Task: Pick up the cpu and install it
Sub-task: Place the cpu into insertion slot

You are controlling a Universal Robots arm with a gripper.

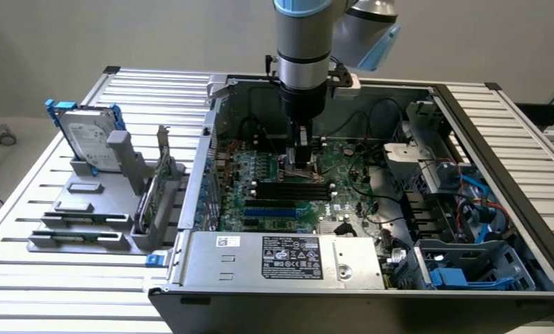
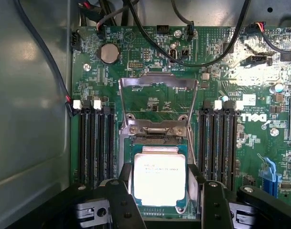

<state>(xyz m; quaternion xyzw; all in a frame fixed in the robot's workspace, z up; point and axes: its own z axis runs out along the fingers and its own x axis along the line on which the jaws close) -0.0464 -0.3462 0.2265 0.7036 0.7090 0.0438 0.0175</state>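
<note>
The cpu (image 2: 159,177), a thin square chip with a shiny silver top, is held just above the socket (image 2: 183,208) on the green motherboard. The socket's metal load frame (image 2: 158,85) stands tilted up just beyond it. My gripper (image 2: 160,191) holds the cpu, with one dark finger (image 2: 122,200) against each of two opposite edges. In the exterior view my gripper (image 1: 301,161) reaches straight down into the open computer case (image 1: 287,285), with its tips just above the motherboard (image 1: 342,198) near the black memory slots.
Black memory slots (image 2: 95,143) flank the socket on both sides. Cables (image 2: 150,36) cross the board beyond the load frame. Outside the case, at the exterior view's left, a silver hard drive (image 1: 84,136) with blue rails stands in a grey fixture (image 1: 82,209) on the slatted table.
</note>
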